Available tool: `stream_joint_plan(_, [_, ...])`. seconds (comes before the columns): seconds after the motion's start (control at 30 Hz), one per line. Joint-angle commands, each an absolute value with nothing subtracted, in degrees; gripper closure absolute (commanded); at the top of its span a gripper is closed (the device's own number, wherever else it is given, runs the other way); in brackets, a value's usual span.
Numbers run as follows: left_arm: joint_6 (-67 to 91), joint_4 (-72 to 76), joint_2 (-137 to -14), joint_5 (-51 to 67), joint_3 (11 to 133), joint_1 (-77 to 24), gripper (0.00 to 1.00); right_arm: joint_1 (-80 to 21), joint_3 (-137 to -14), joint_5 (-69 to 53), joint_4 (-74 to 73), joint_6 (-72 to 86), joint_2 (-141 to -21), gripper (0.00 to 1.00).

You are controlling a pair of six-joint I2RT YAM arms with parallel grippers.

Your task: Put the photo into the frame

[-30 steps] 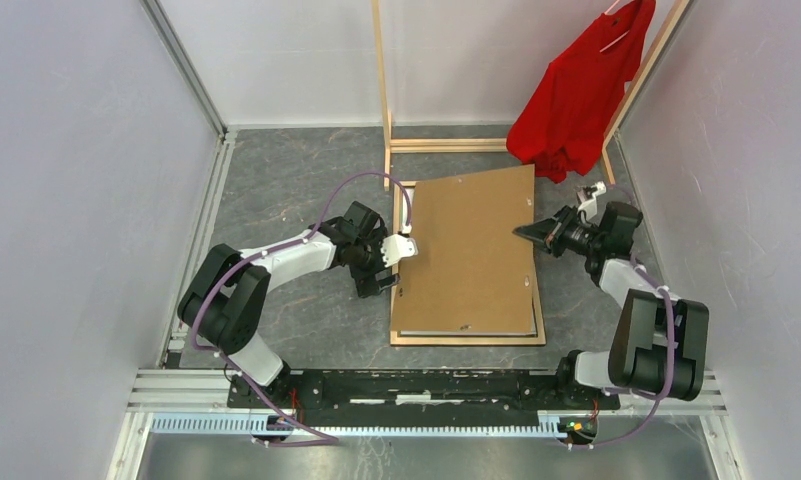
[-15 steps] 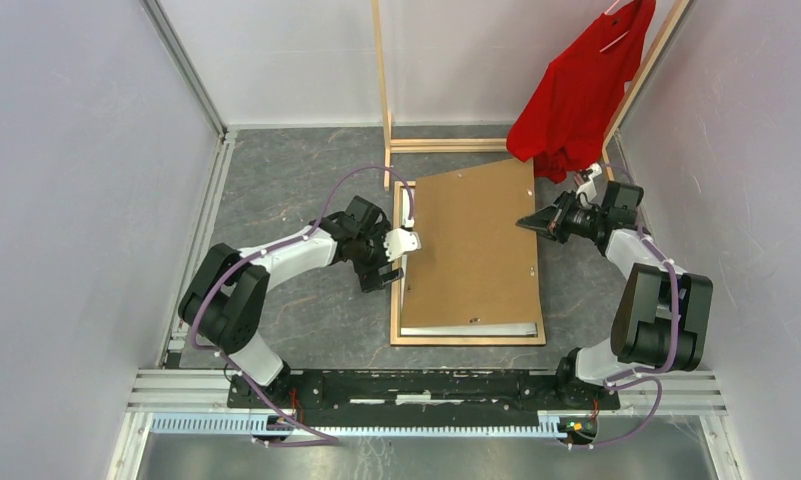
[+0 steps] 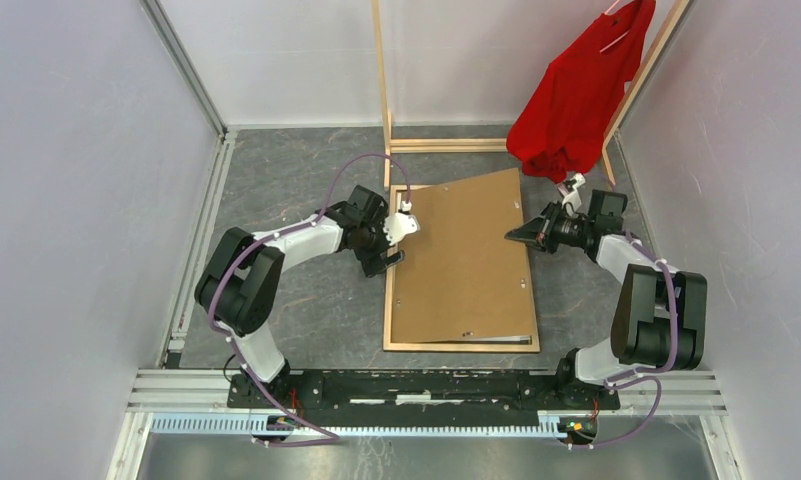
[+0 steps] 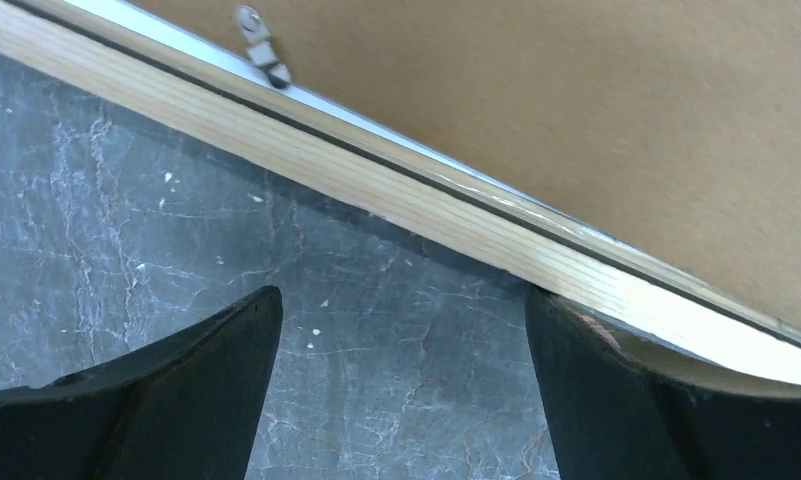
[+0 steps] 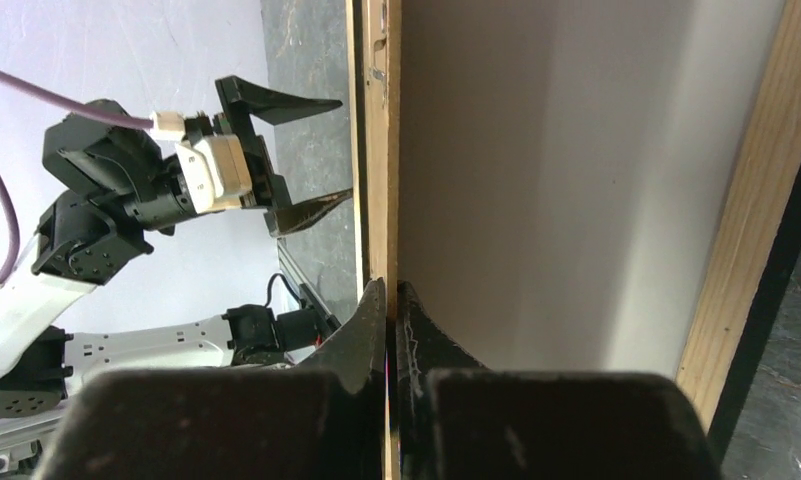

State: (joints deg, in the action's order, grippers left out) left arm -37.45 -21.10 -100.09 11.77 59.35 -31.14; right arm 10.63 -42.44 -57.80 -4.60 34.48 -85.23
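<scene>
Nearest me, the 2 arm bases are sitting at the table's (image 3: 296, 200) near edge. Just past them the frame (image 3: 446, 347) is lying flat with its light wooden back facing up and its near rail running across the view.

A brown backing board (image 3: 461, 260) is resting over the frame. It is skewed against the rails, with its left edge down inside the frame by the left rail.

The photo (image 5: 536, 180) is lying inside the frame under the board, showing me only a plain pale surface. In the overhead view I am seeing just a thin white sliver of it at the board's near right corner.

Further in, the left gripper (image 3: 394, 248) is hanging low beside the frame's left rail. Its fingers (image 4: 616, 400) are spread wide and gripping nothing. In the wrist view 1 fingertip is meeting the outer edge of the wooden rail and the other is over bare table. A small metal tab (image 4: 261, 55) is showing on the frame's back.

Across from it, the right gripper (image 3: 514, 236) is pinching the right edge of the backing board, with its fingers pressed together on the thin brown edge. Its wrist view is looking along that edge, with the pale sheet and a wooden rail on 1 side.

Farthest away, a tall wooden rack (image 3: 381, 90) is standing at the table's back. A red shirt (image 3: 576, 90) is hanging from its right side.
</scene>
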Motion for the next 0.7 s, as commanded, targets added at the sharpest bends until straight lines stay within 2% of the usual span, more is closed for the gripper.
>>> stream_joint_plan(0.0, [-34.1, -17.7, -102.3, 8.8, 60.6, -29.7, 0.04, 9.0, -41.0, -57.5, -5.2, 30.6, -84.4, 1.00])
stream_joint_plan(0.17, [-34.3, -17.9, -101.1, 11.4, 60.1, -29.3, 0.04, 7.6, -39.9, -56.6, -2.6, 32.1, -85.3, 1.00])
stream_joint_plan(0.4, [-34.7, -18.9, -99.9, 13.9, 59.2, -28.3, 0.06, 0.8, -37.4, -54.6, 5.8, 36.9, -86.9, 1.00])
stream_joint_plan(0.57, [-35.7, -20.2, -97.5, 16.4, 56.9, -26.7, 0.07, -2.6, -32.9, -49.7, 8.0, 37.8, -84.8, 1.00])
stream_joint_plan(0.67, [-36.5, -21.4, -96.2, 18.0, 55.4, -26.0, 0.07, -2.7, -29.1, -47.1, 10.1, 38.7, -83.1, 0.95])
